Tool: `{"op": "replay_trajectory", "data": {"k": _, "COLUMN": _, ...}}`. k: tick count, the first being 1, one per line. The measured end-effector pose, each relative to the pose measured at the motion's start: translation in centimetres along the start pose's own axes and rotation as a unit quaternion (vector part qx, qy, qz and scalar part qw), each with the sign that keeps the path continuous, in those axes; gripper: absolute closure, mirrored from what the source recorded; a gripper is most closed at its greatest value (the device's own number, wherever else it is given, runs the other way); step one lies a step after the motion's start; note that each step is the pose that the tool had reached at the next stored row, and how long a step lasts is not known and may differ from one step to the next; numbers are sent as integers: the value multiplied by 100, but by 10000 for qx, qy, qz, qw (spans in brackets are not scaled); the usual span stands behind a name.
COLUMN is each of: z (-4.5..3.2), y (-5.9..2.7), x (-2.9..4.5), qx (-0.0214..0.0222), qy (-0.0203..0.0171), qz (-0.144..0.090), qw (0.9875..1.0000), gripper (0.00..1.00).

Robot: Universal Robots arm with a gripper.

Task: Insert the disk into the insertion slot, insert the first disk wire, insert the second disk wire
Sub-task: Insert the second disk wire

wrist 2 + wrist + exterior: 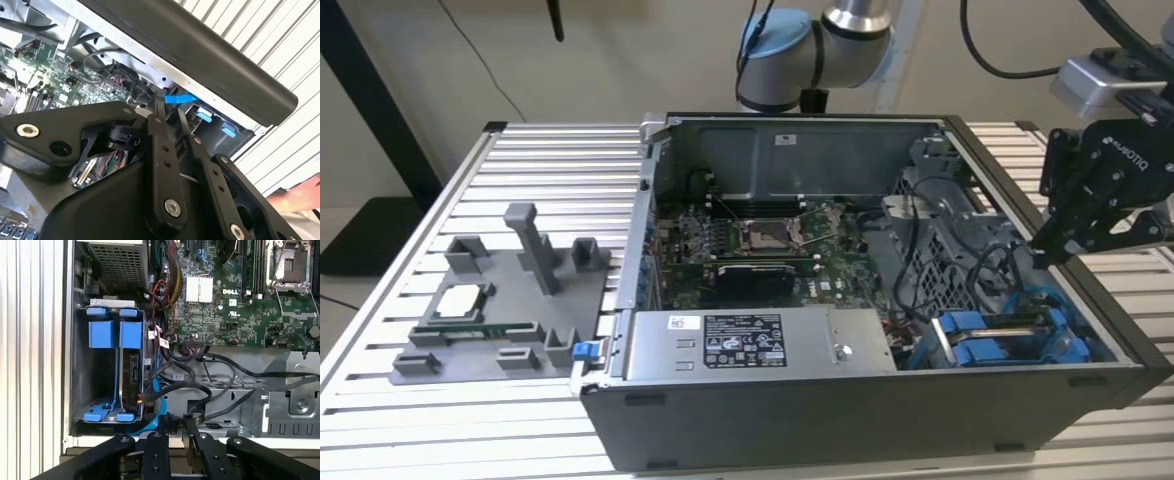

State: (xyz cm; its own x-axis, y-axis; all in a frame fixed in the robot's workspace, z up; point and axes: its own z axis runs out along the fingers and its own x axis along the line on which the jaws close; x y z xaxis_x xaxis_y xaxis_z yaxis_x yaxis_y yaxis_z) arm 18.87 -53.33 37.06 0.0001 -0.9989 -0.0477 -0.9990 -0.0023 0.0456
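**Exterior view.** Computer case (854,420): dark sheet steel, side panel off, lying on a table (400,440) of ribbed aluminium slats.
- Green motherboard (761,240) on the floor of the case.
- Silver power-supply box (747,345) with a black-and-white label, along the near wall.
- Insertion slot (994,340): grey metal with bright blue plastic edges, in the near corner toward the exterior view's right.
- Gripper (1061,245): matt black linkage, hanging over the case wall on the exterior view's right, above the slot. A tangle of black wires (961,250) lies close by.
- Grey moulded fixture (507,300) with upright posts, on the table at the exterior view's left, beside the case.

**First wrist view.** Insertion slot (80,370): box-shaped bay holding two blue carriers side by side.
- Disk (134,377): on edge in the compartment nearer the motherboard (225,305), its dark connector edge exposed.
- Blue wire (155,395): flat and glossy, running beside the disk toward the gripper (177,421).
- Looped black wires (200,385) crowd the space next to the bay.
- The gripper is released.

**Second wrist view.** Gripper (169,107): black bars with bright screw heads.
- Its tip is close to the blue wire (180,97), beneath the case's black rim (225,60).
- A person's hand (300,195) shows beyond the case, over the slatted table.
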Motion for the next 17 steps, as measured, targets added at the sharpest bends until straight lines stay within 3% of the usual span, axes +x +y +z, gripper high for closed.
{"op": "replay_trajectory", "data": {"k": 4, "z": 20, "y": -2, "x": 1, "qx": -14, "qy": -1, "qz": 1, "qw": 10000, "gripper": 0}}
{"op": "replay_trajectory", "data": {"k": 9, "z": 44, "y": -2, "x": 1, "qx": -138, "qy": -1, "qz": 18, "qw": 9999, "gripper": 0}}
{"op": "replay_trajectory", "data": {"k": 14, "z": 49, "y": -3, "x": 0, "qx": -142, "qy": -39, "qz": 17, "qw": 9999, "gripper": 0}}
{"op": "replay_trajectory", "data": {"k": 17, "z": 48, "y": -30, "x": -1, "qx": -150, "qy": -40, "qz": 16, "qw": 9999, "gripper": 0}}
